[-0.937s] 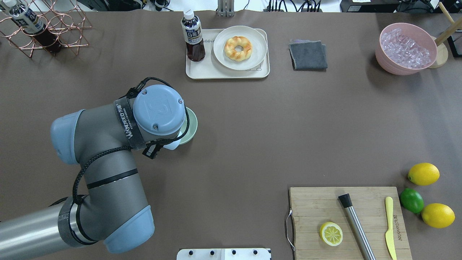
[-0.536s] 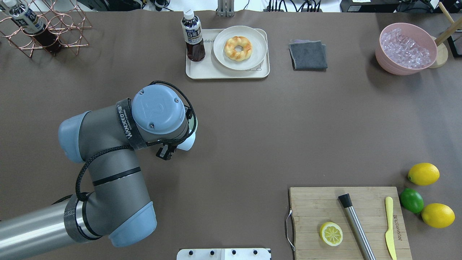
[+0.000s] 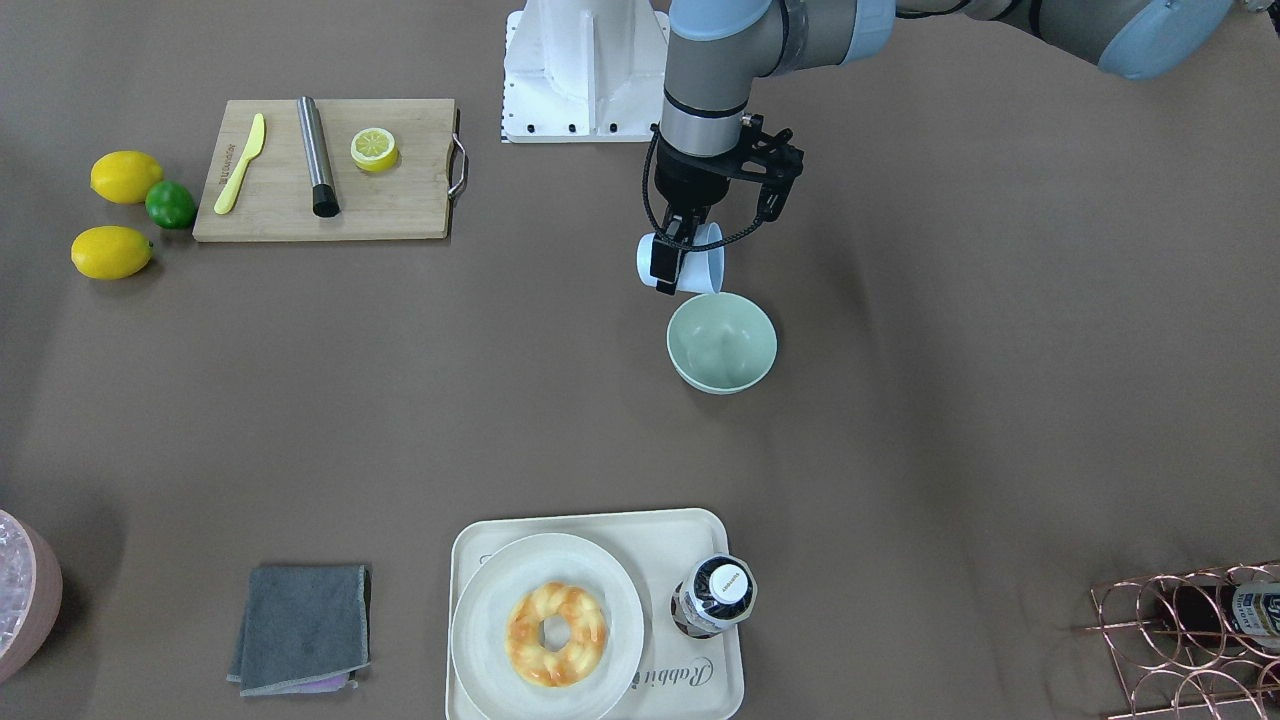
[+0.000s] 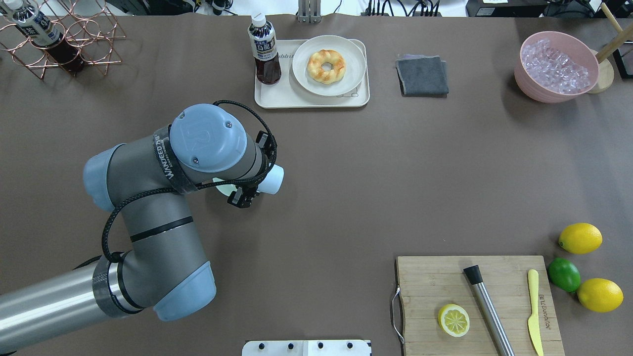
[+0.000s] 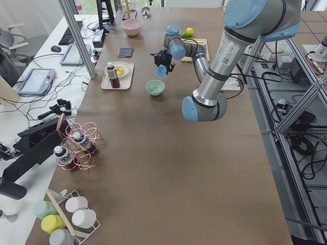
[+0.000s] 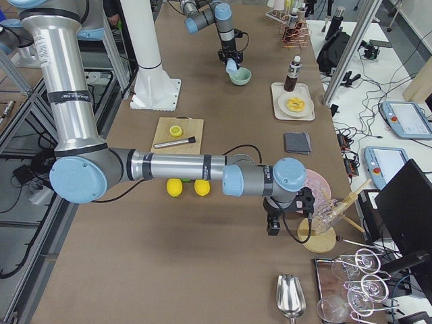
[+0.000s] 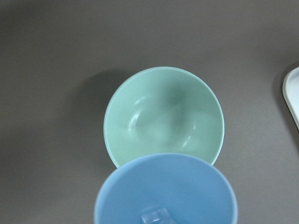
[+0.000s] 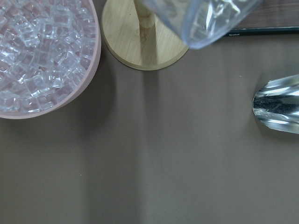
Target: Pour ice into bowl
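Note:
My left gripper [image 3: 680, 268] is shut on a light blue cup [image 3: 684, 262] and holds it tilted, mouth sideways, some way above the mint-green bowl's near rim. In the left wrist view the cup [image 7: 166, 189] fills the bottom, with one clear ice cube [image 7: 154, 217] inside it, and the bowl [image 7: 163, 116] lies beyond; its inside looks bare. In the overhead view the cup [image 4: 272, 179] pokes out from under the wrist, which hides most of the bowl. My right gripper [image 6: 271, 226] hangs beside the pink tub; it is open.
The pink tub of ice [image 4: 558, 66] stands at the far right, by a wooden stand [image 8: 142, 44] and a metal scoop [image 8: 278, 102]. A tray [image 4: 264, 99] with a bottle and a doughnut plate sits beyond the bowl. A grey cloth [image 4: 422, 74], cutting board [image 4: 430, 277] and lemons are on the right.
The left wrist has turned and shifted over the bowl, so it now covers it. The cup has swung out to the right and tipped further.

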